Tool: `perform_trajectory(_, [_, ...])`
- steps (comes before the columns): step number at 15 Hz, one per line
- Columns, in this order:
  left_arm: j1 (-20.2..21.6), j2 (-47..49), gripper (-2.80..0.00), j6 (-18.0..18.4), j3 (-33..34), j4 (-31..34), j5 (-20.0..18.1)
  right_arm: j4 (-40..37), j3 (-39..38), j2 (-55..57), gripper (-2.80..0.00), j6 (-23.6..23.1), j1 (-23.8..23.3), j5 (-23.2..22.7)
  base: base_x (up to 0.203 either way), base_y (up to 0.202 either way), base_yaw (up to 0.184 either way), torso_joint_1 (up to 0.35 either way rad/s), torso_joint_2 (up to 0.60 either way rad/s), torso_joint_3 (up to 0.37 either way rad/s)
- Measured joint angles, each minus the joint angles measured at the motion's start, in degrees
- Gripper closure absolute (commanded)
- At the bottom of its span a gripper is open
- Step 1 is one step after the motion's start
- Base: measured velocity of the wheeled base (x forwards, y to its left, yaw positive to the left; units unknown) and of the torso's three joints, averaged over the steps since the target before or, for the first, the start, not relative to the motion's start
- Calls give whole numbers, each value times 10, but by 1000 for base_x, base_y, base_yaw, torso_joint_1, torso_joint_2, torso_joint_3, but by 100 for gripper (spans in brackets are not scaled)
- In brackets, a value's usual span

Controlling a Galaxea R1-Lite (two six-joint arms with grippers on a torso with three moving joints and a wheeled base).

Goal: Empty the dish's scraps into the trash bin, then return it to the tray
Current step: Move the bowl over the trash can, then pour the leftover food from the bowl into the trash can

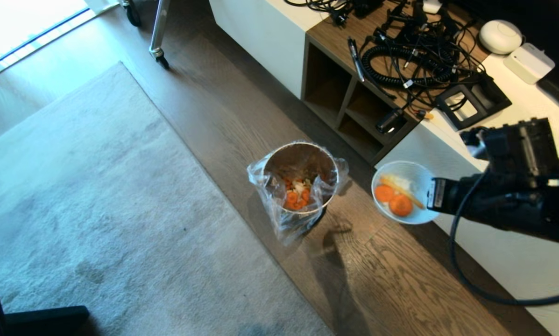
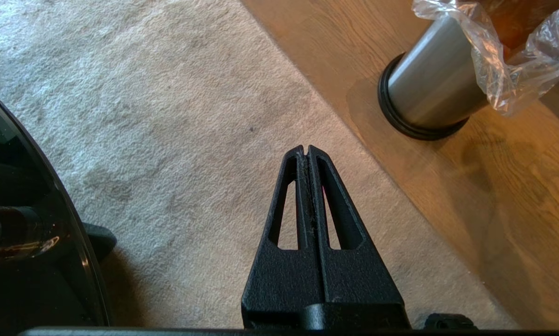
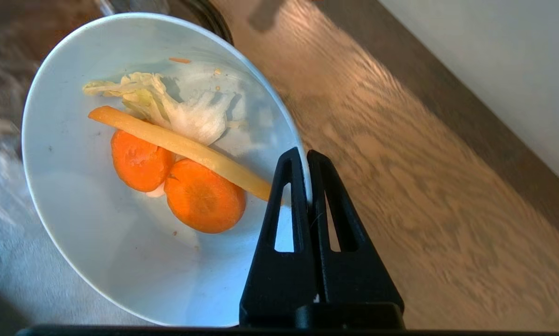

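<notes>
My right gripper [image 3: 306,153] is shut on the rim of the dish [image 3: 97,242], a small white bowl held in the air to the right of the trash bin [image 1: 300,183]. In the head view the dish [image 1: 412,177] hangs over the wood floor with the right gripper [image 1: 429,193] at its right edge. The scraps [image 3: 176,161] lie inside it: two orange carrot slices, a pale yellow strip and a pale leafy piece. The steel trash bin, lined with a clear bag, holds more orange and pale bits. My left gripper [image 2: 306,149] is shut and empty over the rug. The tray is out of view.
A pale rug [image 1: 88,205] covers the floor left of the bin. A white cabinet [image 1: 517,261] with wooden open shelves [image 1: 349,102] runs along the right, its top strewn with black cables [image 1: 410,56]. A wheeled stand leg [image 1: 158,46] is at the back.
</notes>
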State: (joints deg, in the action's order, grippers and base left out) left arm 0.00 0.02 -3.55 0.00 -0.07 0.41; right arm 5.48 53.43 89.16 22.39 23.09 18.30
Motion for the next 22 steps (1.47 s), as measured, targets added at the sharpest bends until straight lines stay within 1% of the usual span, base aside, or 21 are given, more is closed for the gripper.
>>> perform_trajectory(3, [0,0,0,0,0,0,0,3,124,76,0,-34,0,0,0,0,0,0,0,0])
perform_trajectory(5, [0,0,0,0,0,0,0,5,189,121,0,-77,0,0,0,0,0,0,0,0])
perform_trajectory(6, [0,0,0,0,0,0,0,6,215,140,0,-98,0,0,0,0,0,0,0,0])
perform_trajectory(8, [0,0,0,0,0,0,0,7,258,171,0,-123,2,1,0,0,0,0,0,0])
perform_trajectory(10, [0,0,0,0,0,0,0,29,291,197,0,-133,10,1,0,0,0,0,0,0])
perform_trajectory(13, [0,0,0,0,0,0,0,73,309,221,0,-177,31,2,0,0,0,0,0,0])
perform_trajectory(17, [0,0,0,0,0,0,0,138,310,242,0,-230,63,4,0,0,0,0,0,0])
perform_trajectory(19, [0,0,0,0,0,0,0,186,305,253,0,-268,69,4,0,0,0,0,0,0])
perform_trajectory(22, [0,0,0,0,0,0,0,281,298,278,0,-338,71,3,0,0,0,0,0,0])
